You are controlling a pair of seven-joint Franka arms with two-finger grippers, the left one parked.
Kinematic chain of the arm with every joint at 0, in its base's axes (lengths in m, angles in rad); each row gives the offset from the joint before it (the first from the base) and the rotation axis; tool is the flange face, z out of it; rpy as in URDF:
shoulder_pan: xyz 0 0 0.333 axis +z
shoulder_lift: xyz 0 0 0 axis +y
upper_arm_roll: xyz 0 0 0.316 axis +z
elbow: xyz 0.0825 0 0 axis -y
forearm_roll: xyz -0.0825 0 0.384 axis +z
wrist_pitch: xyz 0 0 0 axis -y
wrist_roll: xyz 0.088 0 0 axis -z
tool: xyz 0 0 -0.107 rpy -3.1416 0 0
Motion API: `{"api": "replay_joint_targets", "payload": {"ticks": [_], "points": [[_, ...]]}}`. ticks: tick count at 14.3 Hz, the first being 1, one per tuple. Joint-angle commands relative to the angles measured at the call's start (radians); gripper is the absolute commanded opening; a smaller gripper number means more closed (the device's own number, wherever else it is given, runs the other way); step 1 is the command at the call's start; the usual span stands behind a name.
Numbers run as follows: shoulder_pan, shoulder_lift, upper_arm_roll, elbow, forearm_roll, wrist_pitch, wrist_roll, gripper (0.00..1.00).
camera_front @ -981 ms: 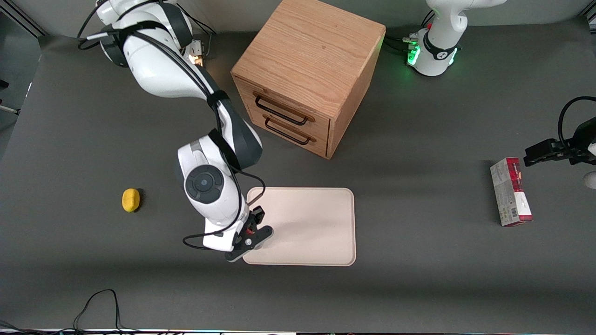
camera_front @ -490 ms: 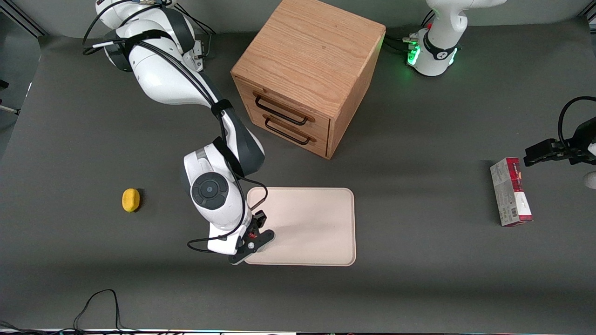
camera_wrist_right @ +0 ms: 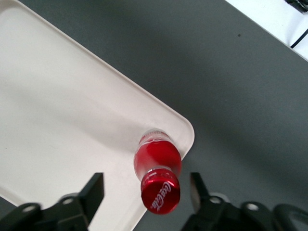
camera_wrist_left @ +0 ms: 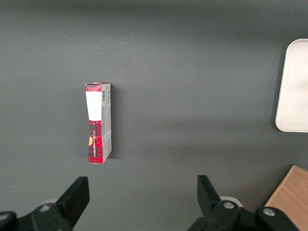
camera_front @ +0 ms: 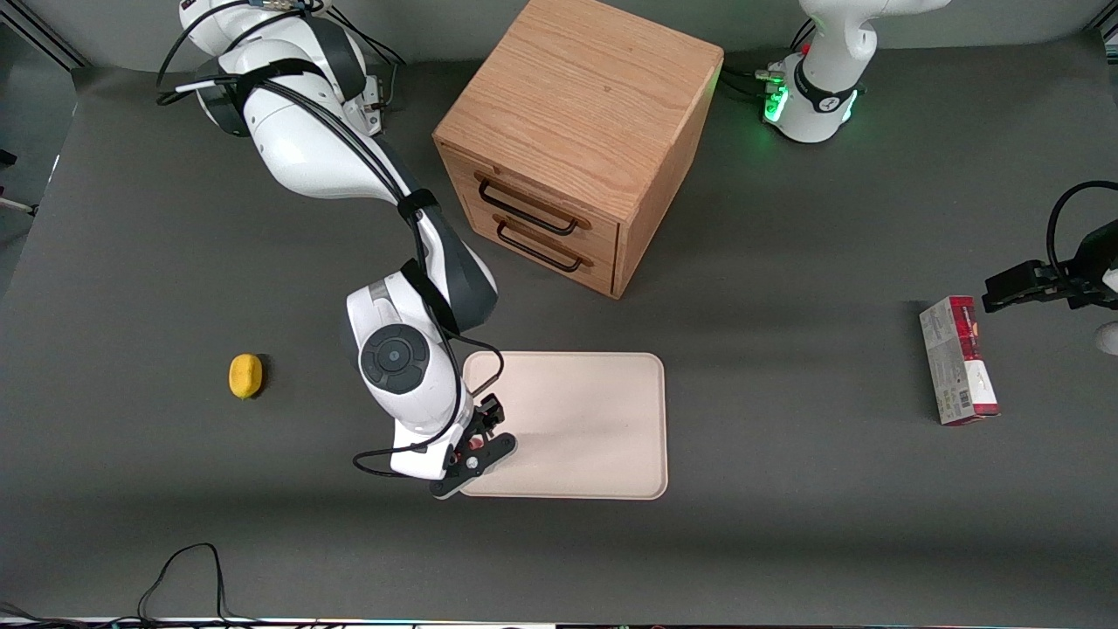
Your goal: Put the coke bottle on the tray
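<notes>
Since the coke bottle (camera_wrist_right: 158,163) stands upright inside the tray (camera_front: 594,419), just within the rounded corner at about seven o'clock as the front camera sees that tray, the placing looks essentially done. The pincer (camera_front: 479,441) hangs directly over that corner with its two fingers spread wide, one on each side of the bottle's red cap (camera_wrist_right: 160,192), and a clear gap shows between each finger and the bottle; it holds nothing.

As for handling, the bottle looks small, slim and light, with a smooth glossy skin that is probably slippery, and a thin plastic body that a firm squeeze could dent. It is tall for its narrow base, so I judge it easy to topple; any sideways brush from a finger could knock it over the low rim (camera_wrist_right: 185,127) it stands beside. If it needed retaking, the best hold would be across the shoulder just under the cap, fingers square to the body.

Elsewhere on the table (camera_front: 786,542), a lemon (camera_front: 245,376) lies at nine o'clock from the tray, a wooden cabinet (camera_front: 576,140) at twelve, and a carton (camera_front: 958,360) at three.
</notes>
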Motion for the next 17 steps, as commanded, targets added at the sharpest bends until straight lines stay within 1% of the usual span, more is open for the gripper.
{"api": "replay_joint_targets", "payload": {"ticks": [1,7,9,10,11,13,15,17], "points": [[-0.001,-0.051,0.001,0.008,-0.007,-0.030,0.009,1.00],[-0.001,-0.224,-0.004,0.008,-0.012,-0.225,0.011,1.00],[-0.006,-0.283,-0.007,0.002,-0.013,-0.307,0.012,1.00],[-0.009,-0.329,-0.019,-0.028,-0.012,-0.358,0.009,1.00],[-0.009,-0.382,-0.038,-0.088,-0.010,-0.371,0.009,1.00],[-0.009,-0.522,-0.076,-0.264,-0.004,-0.355,0.008,1.00],[-0.021,-0.629,-0.133,-0.396,0.004,-0.338,-0.003,1.00],[-0.079,-0.720,-0.165,-0.502,0.072,-0.334,-0.011,1.00]]}}
